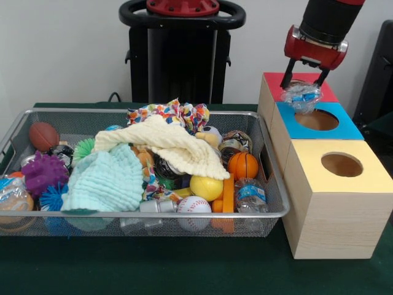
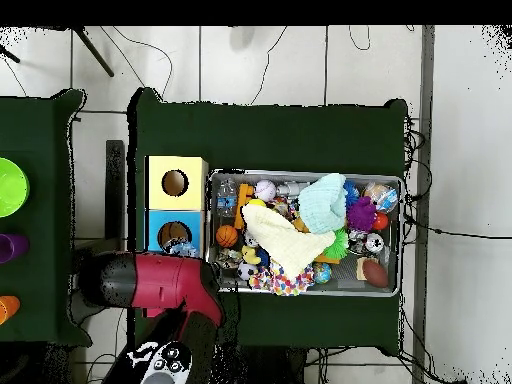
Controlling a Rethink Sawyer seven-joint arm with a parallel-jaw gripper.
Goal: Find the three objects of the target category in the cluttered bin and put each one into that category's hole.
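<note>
My gripper (image 1: 303, 83) hangs at the right, shut on a crushed clear plastic bottle (image 1: 303, 98) with a blue label. The bottle dangles over the seam between the red-topped box (image 1: 272, 85) and the blue-topped box (image 1: 288, 117), just behind the blue box's round hole (image 1: 317, 120). Another clear bottle (image 1: 250, 195) with a blue label lies in the near right corner of the wire bin (image 1: 147, 216). In the overhead view the red arm (image 2: 150, 280) covers the gripper and the red box; the blue box (image 2: 155, 222) and the bin (image 2: 305, 173) show.
A yellow-topped box (image 1: 368, 178) with its own hole (image 1: 341, 165) stands nearest the camera. The bin holds a cream cloth (image 1: 178, 147), a mint cloth (image 1: 107, 181), a baseball (image 1: 194, 204), a small basketball (image 1: 243, 165), a purple spiky ball (image 1: 43, 172) and a toy football (image 1: 43, 135).
</note>
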